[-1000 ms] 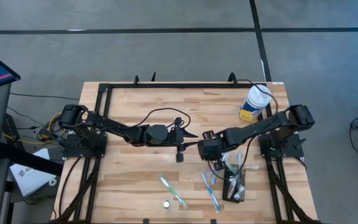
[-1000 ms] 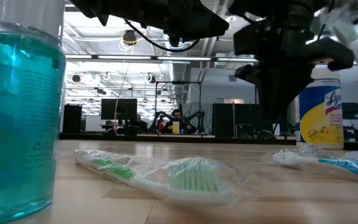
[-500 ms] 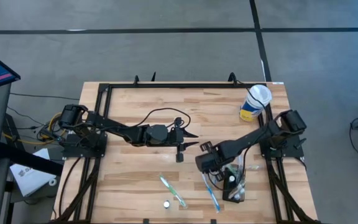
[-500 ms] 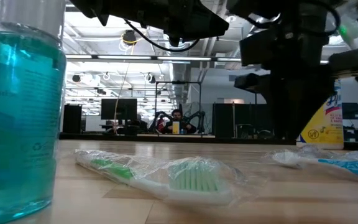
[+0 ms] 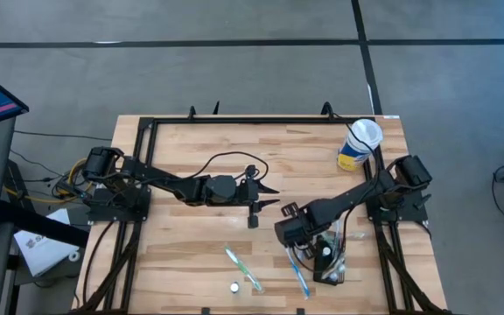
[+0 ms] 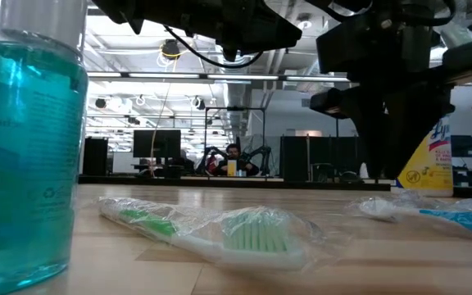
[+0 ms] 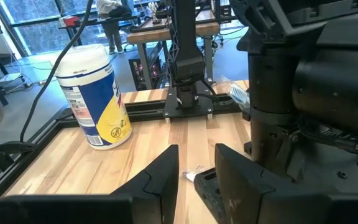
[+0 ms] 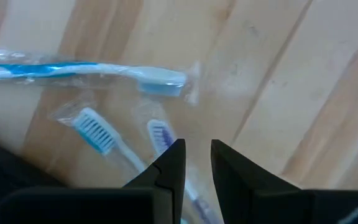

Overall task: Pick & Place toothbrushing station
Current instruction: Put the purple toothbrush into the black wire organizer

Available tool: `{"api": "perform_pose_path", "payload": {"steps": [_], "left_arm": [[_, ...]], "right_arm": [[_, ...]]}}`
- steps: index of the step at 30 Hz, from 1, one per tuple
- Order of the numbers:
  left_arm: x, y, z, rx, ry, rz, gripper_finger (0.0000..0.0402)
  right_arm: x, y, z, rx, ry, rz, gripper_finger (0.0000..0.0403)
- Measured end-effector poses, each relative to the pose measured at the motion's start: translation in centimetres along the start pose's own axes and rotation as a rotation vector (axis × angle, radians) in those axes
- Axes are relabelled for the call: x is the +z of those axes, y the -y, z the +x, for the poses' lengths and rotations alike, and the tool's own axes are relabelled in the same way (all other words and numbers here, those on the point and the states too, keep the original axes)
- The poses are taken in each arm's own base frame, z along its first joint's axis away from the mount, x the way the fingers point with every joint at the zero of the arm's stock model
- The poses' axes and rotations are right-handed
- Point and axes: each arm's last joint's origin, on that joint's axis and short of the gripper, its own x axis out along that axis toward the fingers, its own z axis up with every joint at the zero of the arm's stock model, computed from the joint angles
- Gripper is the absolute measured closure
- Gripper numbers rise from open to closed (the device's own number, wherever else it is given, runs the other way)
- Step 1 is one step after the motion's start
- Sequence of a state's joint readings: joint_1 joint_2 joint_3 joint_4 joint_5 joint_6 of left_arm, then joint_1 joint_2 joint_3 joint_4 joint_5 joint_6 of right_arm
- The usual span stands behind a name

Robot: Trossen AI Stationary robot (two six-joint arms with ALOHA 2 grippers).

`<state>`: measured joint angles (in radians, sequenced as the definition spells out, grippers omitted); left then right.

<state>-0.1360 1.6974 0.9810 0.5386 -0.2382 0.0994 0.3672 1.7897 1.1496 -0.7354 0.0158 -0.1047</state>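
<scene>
- Wooden slats of the table (image 5: 182,144) carry both arms, a yellow-and-blue canister (image 5: 357,144) at the far right corner and wrapped toothbrushes (image 5: 243,269) along the near edge.
- Right gripper (image 5: 294,242), fingers parted only narrowly and holding nothing, points down at wrapped brushes (image 8: 114,137) just beside the toothbrushing station (image 5: 329,258).
- That black station lies on the right gripper's outer side, toward the table's near right corner, its long axis running roughly from far edge to near edge.
- Left gripper (image 5: 268,189) hangs mid-table, fingers slightly apart and empty, well apart from the station; the right arm looks the nearer by far.
</scene>
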Motion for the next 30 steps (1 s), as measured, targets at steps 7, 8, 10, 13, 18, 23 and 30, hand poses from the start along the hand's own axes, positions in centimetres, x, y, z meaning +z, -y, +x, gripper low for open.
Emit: {"api": "perform_pose_path", "payload": {"steps": [7,8,10,13,18,23,30], "left_arm": [[0.0,0.0,0.0,0.0,0.0,0.0,0.0303],[0.01,0.0,-0.01,0.0,0.0,0.0,0.0303],[0.01,0.0,-0.01,0.0,0.0,0.0,0.0303],[0.01,0.0,-0.01,0.0,0.001,0.0,0.0303],[0.01,0.0,-0.01,0.0,0.001,0.0,0.0303],[0.01,0.0,-0.01,0.0,0.001,0.0,0.0303],[0.01,0.0,-0.01,0.0,0.0,0.0,0.0303]], "right_arm": [[-0.04,-0.14,0.0,0.046,-0.001,0.001,0.0335],[-0.05,-0.21,0.0,0.046,-0.002,-0.001,0.0335],[-0.05,-0.35,0.0,0.047,-0.003,-0.006,0.0335],[-0.03,-0.35,0.0,0.047,-0.001,-0.006,0.0333],[-0.02,-0.35,0.0,0.047,0.0,0.005,0.0308],[0.1,-0.34,0.01,0.046,0.013,0.013,0.0268],[0.07,-0.8,0.18,0.053,0.018,-0.001,0.024]]}}
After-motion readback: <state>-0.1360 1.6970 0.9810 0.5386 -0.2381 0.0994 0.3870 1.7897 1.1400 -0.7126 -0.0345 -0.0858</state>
